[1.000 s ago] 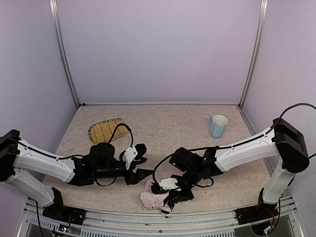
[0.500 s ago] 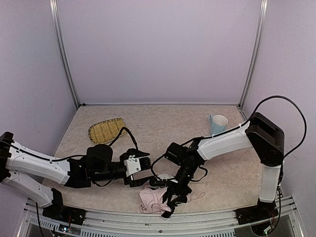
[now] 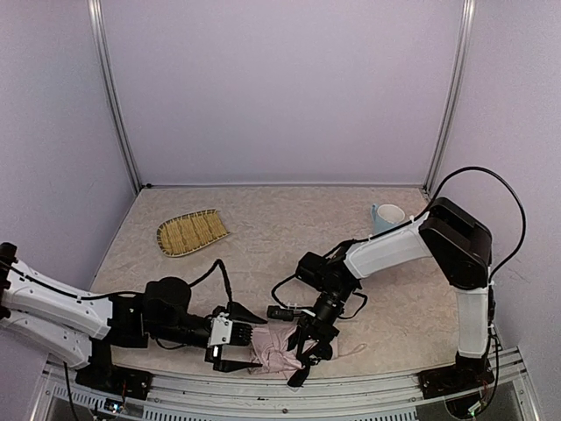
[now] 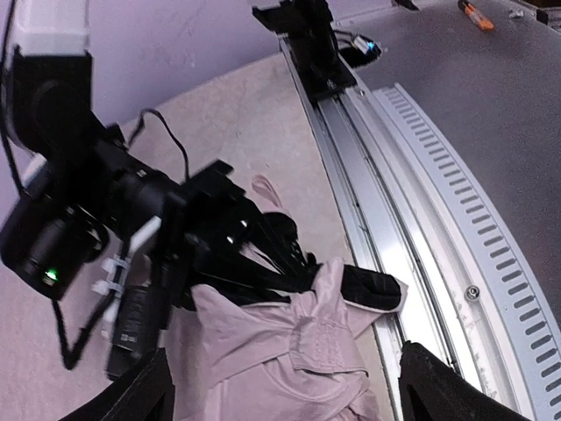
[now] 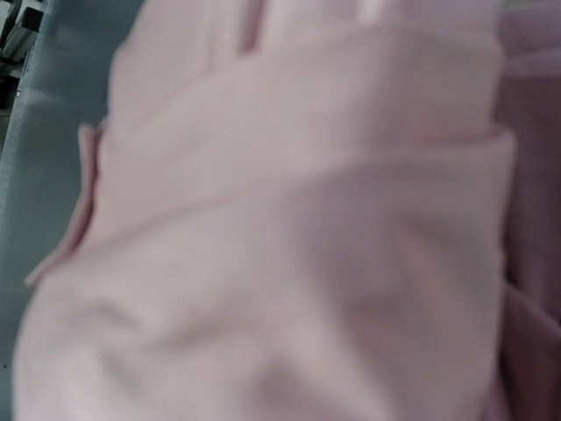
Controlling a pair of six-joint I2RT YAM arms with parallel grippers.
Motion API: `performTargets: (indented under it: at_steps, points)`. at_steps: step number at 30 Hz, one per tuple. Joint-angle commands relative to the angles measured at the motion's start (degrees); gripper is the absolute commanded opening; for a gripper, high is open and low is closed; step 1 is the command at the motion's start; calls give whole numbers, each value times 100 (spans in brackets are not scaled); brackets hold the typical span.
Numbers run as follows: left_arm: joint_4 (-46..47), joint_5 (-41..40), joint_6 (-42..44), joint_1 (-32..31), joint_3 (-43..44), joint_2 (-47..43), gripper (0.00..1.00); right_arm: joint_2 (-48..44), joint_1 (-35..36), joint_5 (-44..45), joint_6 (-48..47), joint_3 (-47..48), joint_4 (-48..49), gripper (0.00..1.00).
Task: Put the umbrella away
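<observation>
The umbrella (image 3: 273, 351) lies bunched at the table's near edge, pale pink fabric. In the left wrist view it (image 4: 289, 351) sits between my left gripper's (image 4: 289, 390) wide-open fingers (image 4: 145, 395). From above, my left gripper (image 3: 250, 342) hovers just left of the fabric. My right gripper (image 3: 307, 346) is pressed down into the umbrella's right side; it shows black in the left wrist view (image 4: 237, 246). The right wrist view is filled with blurred pink fabric (image 5: 280, 219), and its fingers are hidden.
A woven bamboo tray (image 3: 190, 231) lies at the back left. A pale blue mug (image 3: 386, 224) stands at the back right. The metal rail (image 3: 263, 390) runs along the near edge, right beside the umbrella (image 4: 412, 228).
My left arm has swung to the near edge, bringing its open gripper to the umbrella's left side. My right gripper has stayed almost in place on the fabric.
</observation>
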Motion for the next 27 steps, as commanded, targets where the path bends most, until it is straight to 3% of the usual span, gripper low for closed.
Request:
performTargets:
  at_steps: [1,8,13,18,22,27]
  points:
    - [-507,-343,183,-175,385,890,89,583,-149,2097,399,-261,-399,0]
    - [-173,-1085,487,-175,674,2108,94,607,-160,1995,543,-224,-235,0]
    - [-79,-1128,554,-279,999,2871,87,431,-161,1954,638,-207,-2,7]
    - [-184,-1053,580,-287,1104,3189,66,-21,-156,1832,834,-352,607,34]
    - [-576,-936,630,-218,1154,3317,59,-660,-164,2132,1070,-676,1263,61]
    - [-1209,-616,505,65,1338,3414,51,-1685,-208,2828,1229,-1239,1935,72]
